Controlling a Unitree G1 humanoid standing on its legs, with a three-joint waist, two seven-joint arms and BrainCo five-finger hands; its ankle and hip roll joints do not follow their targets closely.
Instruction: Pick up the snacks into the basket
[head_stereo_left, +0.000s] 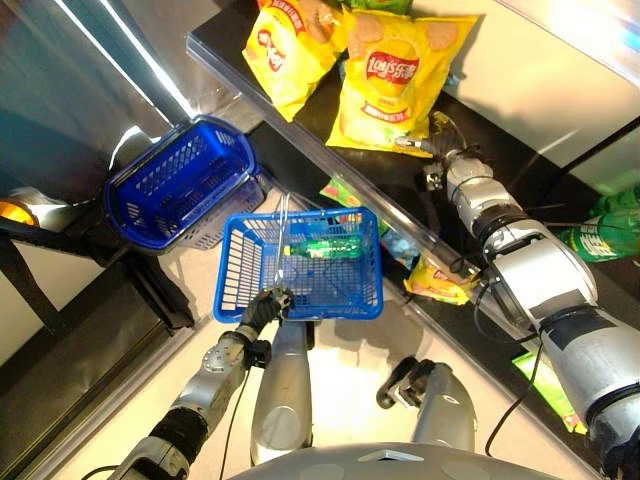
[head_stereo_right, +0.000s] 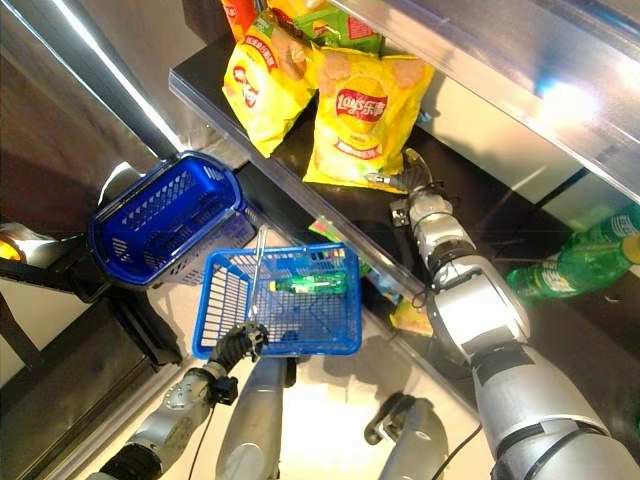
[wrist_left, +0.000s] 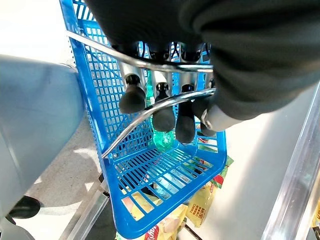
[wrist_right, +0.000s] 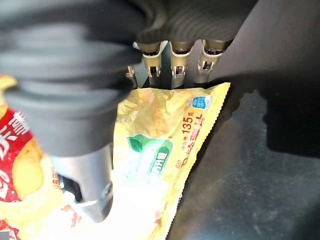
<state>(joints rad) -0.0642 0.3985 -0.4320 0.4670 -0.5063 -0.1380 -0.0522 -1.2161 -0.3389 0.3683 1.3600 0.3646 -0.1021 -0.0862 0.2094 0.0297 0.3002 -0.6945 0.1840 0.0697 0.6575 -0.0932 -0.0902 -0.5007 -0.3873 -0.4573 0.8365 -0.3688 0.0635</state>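
Snacks: two yellow chip bags lie side by side on the dark shelf (head_stereo_left: 520, 170), one nearer the right hand (head_stereo_left: 395, 85) and one beside it to the left (head_stereo_left: 290, 45). Right hand (head_stereo_left: 440, 135) rests at the lower corner of the nearer bag. In its wrist view the straight fingers (wrist_right: 177, 62) lie over the bag's top edge and the thumb (wrist_right: 87, 185) presses on the bag's face; whether the bag is pinched, cannot tell.

Blue basket (head_stereo_left: 240, 285) hangs below the shelf edge, held by the left hand (head_stereo_left: 268, 308). Fingers (wrist_left: 164, 112) are curled round the wire handle (wrist_left: 145, 115). Inside the basket: one green bottle (head_stereo_left: 335, 247) lying on its side on the mesh floor.

Second, darker blue basket (head_stereo_left: 180, 185) sits just to the left of the held one, tilted, nothing visible inside it.

More snack packets (head_stereo_left: 440, 280) lie on a lower level under the shelf edge, just beside the held basket. Green bottles (head_stereo_right: 575, 260) lie on the shelf to the right of the right arm.
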